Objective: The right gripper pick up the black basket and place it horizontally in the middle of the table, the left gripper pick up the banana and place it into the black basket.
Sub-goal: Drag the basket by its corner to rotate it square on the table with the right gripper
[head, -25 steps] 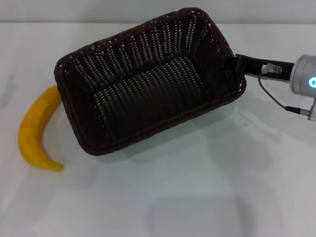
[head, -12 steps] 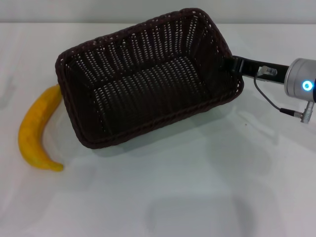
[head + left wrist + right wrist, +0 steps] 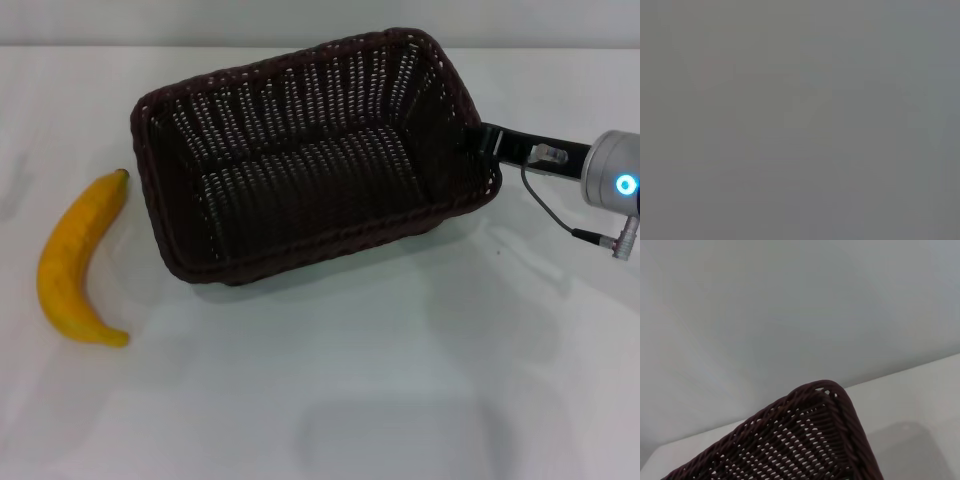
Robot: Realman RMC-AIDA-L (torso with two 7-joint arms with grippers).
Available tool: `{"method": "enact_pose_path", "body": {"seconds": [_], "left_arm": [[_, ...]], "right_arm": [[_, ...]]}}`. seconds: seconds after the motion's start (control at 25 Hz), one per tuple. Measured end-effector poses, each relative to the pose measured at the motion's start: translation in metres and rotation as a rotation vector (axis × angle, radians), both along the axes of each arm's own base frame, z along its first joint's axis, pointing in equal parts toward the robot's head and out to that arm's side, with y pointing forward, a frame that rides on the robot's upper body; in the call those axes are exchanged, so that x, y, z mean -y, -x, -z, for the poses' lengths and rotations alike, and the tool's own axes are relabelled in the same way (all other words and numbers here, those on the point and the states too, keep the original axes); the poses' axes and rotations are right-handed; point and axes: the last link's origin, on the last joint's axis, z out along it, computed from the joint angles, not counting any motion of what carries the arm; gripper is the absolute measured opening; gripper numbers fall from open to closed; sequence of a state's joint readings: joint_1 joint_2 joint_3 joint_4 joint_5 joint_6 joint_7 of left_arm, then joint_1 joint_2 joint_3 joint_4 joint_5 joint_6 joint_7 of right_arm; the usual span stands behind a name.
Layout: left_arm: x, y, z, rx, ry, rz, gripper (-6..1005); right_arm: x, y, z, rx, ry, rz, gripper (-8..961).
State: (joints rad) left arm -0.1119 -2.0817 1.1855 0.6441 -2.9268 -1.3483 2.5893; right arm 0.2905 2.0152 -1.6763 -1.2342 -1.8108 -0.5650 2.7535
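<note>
The black basket (image 3: pixel 310 160) sits tilted on the table (image 3: pixel 400 380) — right gripper (image 3: pixel 478 140) clamped on its right rim — banana (image 3: pixel 78 262) lying apart, left of it.

Head view overlooks table (image 3: pixel 400 380); right wrist close on basket (image 3: pixel 805 440) corner, shared

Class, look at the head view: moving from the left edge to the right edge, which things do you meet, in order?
Banana → black basket → right end effector at the basket's right rim → its silver-grey arm, all on the white table.
</note>
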Motion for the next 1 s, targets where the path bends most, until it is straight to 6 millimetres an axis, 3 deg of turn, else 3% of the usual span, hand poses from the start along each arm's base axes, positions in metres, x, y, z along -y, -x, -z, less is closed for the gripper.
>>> {"method": "enact_pose_path", "body": {"seconds": [0.84,1.0], "left_arm": [[-0.0014,0.0,-0.0005,0.0,0.002,-0.002,879],[-0.0011,0.0007,-0.0003,0.001,0.004,-0.005,879]], "right_arm": [[0.0043,-0.0043,-0.0047,-0.037,-0.02,0.021,178],[0.0052,-0.0029,-0.0056,-0.044,-0.032,0.014,241]]}}
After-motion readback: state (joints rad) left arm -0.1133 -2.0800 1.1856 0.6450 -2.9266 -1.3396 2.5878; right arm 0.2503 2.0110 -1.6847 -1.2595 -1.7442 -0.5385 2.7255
